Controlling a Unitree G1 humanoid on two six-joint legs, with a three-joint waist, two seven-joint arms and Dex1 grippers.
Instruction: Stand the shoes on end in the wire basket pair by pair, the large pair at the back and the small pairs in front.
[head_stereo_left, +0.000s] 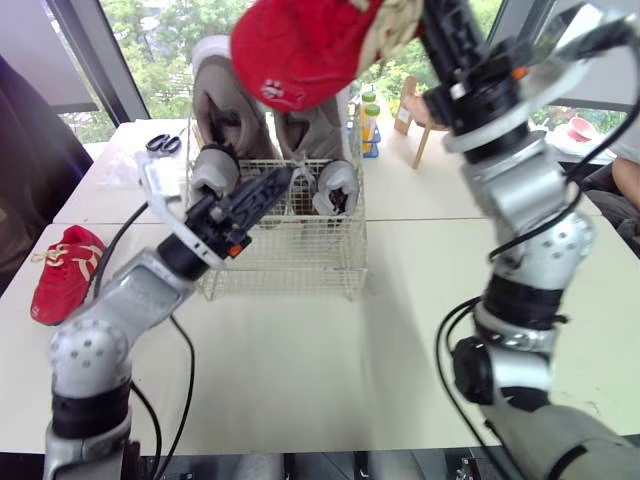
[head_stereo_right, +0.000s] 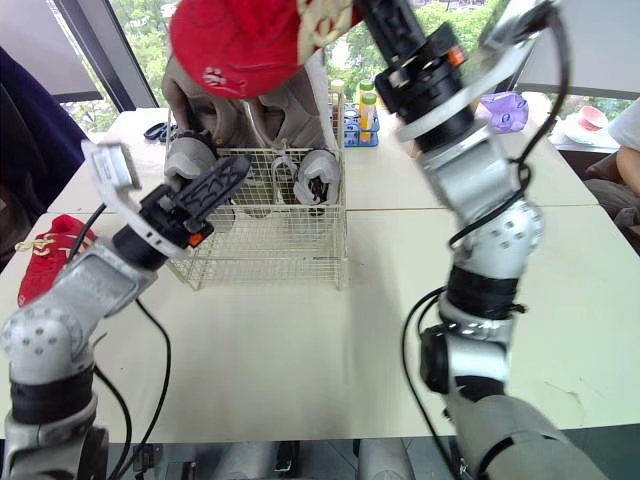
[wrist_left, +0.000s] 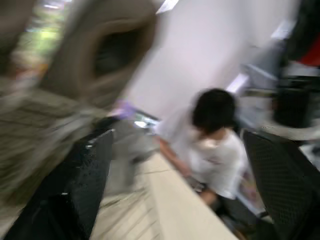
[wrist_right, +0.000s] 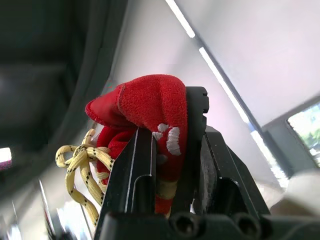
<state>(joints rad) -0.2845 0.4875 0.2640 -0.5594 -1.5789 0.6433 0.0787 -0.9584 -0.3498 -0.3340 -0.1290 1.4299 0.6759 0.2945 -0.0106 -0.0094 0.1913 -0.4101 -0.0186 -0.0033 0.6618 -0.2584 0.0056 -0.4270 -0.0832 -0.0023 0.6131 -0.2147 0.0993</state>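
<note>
My right gripper (wrist_right: 170, 116) is raised high above the wire basket (head_stereo_left: 283, 262) and is shut on a red shoe (head_stereo_left: 305, 45) with yellow laces (wrist_right: 80, 162). Its mate, another red shoe (head_stereo_left: 64, 271), lies on the table at the left. Inside the basket, a large taupe pair (head_stereo_left: 228, 105) stands on end at the back, with two smaller grey shoes (head_stereo_left: 336, 187) in front of it. My left gripper (head_stereo_left: 262, 193) hovers at the basket's front left corner, open and holding nothing.
Scissors (head_stereo_left: 163, 143) lie behind the basket on the left. Bottles (head_stereo_left: 370, 125) and a wooden stand (head_stereo_left: 413, 112) are behind it on the right. A person in a white shirt (wrist_left: 216, 150) sits at the table's right side.
</note>
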